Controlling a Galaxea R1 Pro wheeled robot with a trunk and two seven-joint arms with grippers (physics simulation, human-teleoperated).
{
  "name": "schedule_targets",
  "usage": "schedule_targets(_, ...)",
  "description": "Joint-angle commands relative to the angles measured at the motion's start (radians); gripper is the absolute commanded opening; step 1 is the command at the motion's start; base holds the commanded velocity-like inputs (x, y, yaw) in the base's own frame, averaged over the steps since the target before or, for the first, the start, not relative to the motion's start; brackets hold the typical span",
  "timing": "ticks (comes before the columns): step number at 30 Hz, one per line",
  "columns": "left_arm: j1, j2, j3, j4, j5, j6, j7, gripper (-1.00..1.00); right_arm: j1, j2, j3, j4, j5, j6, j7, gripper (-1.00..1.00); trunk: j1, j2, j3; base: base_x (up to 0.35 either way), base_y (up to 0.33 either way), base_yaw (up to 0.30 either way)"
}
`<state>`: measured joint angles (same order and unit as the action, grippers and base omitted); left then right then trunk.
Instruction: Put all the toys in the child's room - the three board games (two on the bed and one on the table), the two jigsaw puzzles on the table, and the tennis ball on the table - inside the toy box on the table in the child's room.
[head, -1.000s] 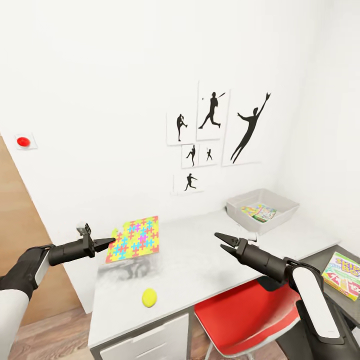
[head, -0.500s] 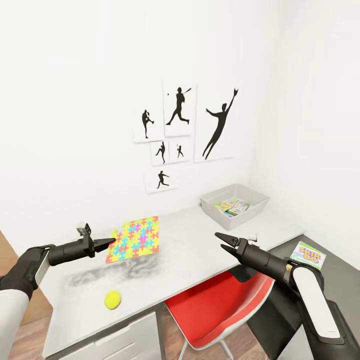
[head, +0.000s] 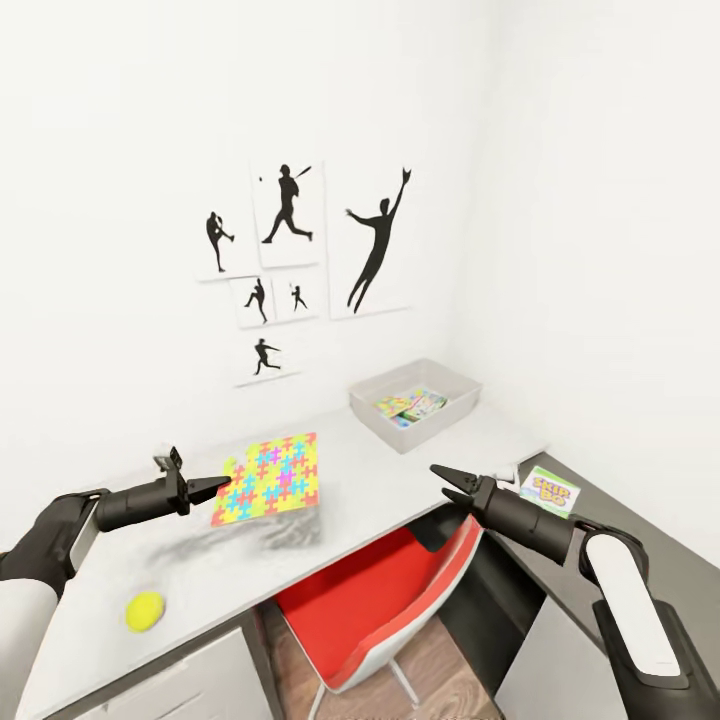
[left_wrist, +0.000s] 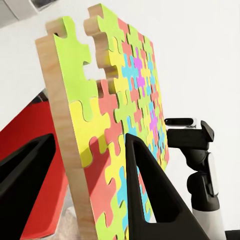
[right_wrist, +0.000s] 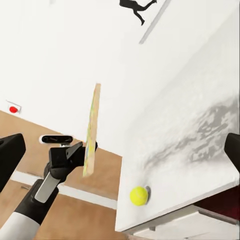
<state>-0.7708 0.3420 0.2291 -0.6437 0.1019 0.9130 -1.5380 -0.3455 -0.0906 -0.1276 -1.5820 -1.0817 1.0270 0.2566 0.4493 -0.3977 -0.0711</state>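
My left gripper (head: 220, 486) is shut on the near edge of a jigsaw puzzle (head: 270, 477), a square board of bright interlocking pieces held above the table (head: 400, 480). In the left wrist view the puzzle (left_wrist: 125, 95) stands between the two black fingers (left_wrist: 150, 200). The yellow tennis ball (head: 145, 610) lies on the table near its front left edge, and it also shows in the right wrist view (right_wrist: 139, 195). The pale grey toy box (head: 455, 392) sits at the table's far right with colourful game boxes (head: 408, 405) inside. My right gripper (head: 443, 480) hangs open over the table's front edge.
A "Skip-Bo" box (head: 550, 490) lies on the lower dark grey side unit (head: 620, 510) to the right. A red-and-white chair (head: 380, 600) is tucked under the table below my right arm. Baseball silhouette posters (head: 290, 260) hang on the white wall behind.
The whole picture has slid left, so the camera has turned right. Both grippers keep their places in the view, and the puzzle stays in the left gripper.
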Motion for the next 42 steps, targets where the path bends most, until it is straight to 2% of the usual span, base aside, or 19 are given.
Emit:
schedule_targets(1,0.0,0.0,0.001,-0.001,-0.001,0.01,-0.004,-1.0,-0.001,0.0,-0.001,0.0,0.009,0.004,0.01,1.0,0.001,-0.002,-0.003,0.07,-0.245,-0.098)
schedule_targets(9,0.001,0.0,0.001,-0.001,-0.001,0.01,-0.004,-1.0,-0.001,0.0,-0.001,0.0,0.009,0.004,0.01,1.0,0.001,-0.002,-0.004,0.133,-0.153,-0.022)
schedule_targets(17,0.002,0.002,0.001,-0.001,-0.001,0.01,-0.005,-1.0,-0.001,0.0,0.0,0.0,0.009,0.004,0.012,1.0,0.001,-0.002,-0.004,0.013,-0.01,-0.006)
schedule_targets(42,0.002,0.002,0.001,0.001,-0.001,0.01,-0.003,-1.0,-0.002,0.001,-0.003,0.001,0.011,0.002,0.01,1.0,0.001,-0.002,0.026,0.074,-0.011,-0.089)
